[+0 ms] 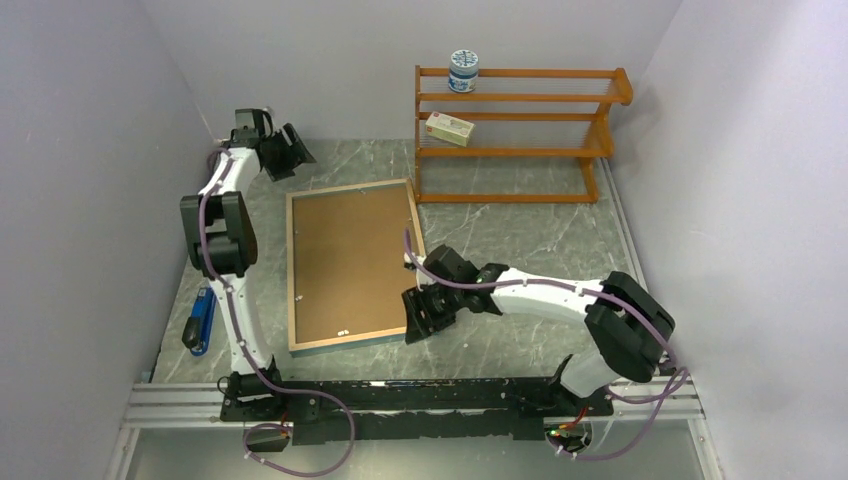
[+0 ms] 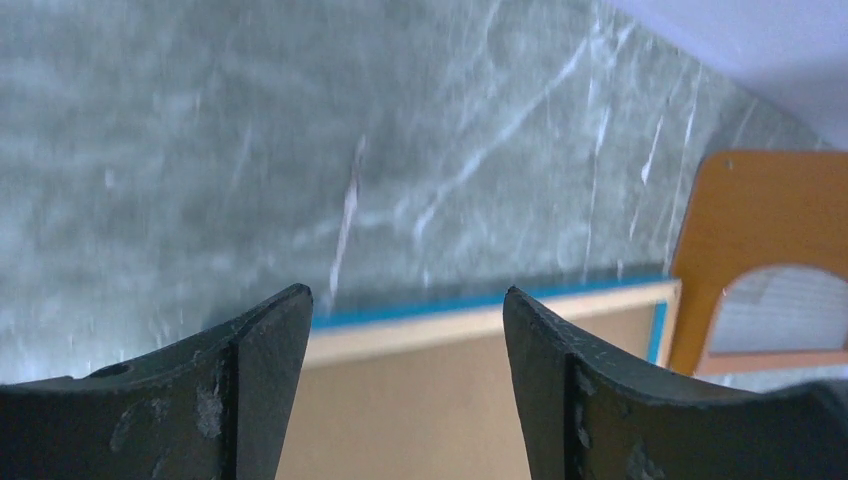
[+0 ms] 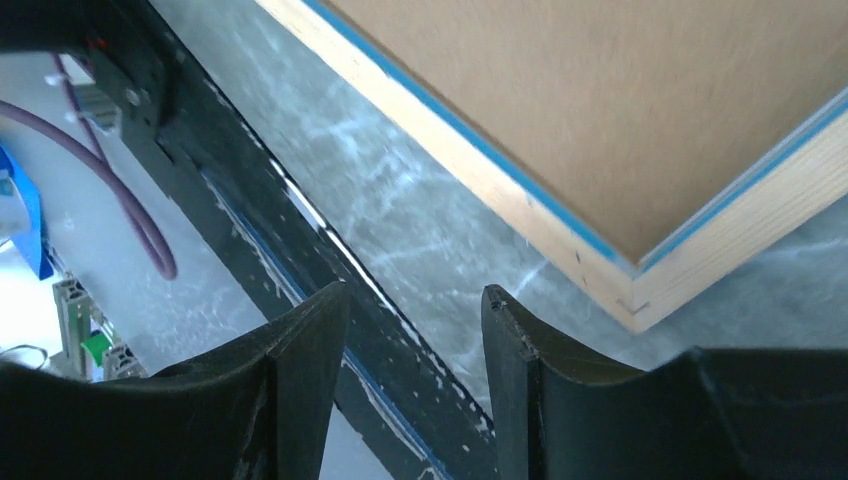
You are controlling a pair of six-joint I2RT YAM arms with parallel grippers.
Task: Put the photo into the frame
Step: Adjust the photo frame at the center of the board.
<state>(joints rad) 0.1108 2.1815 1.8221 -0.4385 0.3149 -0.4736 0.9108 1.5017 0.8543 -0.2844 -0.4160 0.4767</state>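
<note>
The large thin rectangular picture frame [image 1: 350, 341] lies face down and flat on the grey marbled counter [image 1: 500, 240] between the two arms. Its light wood rim is up, a blue edge shows, and a plain brown backing board [image 1: 350, 260] fills it. The left hand [image 2: 405, 300] hangs beyond the frame's far left corner, fingers apart and holding nothing. The right hand [image 3: 415, 295] is just off the near right corner, also spread and empty.
</note>
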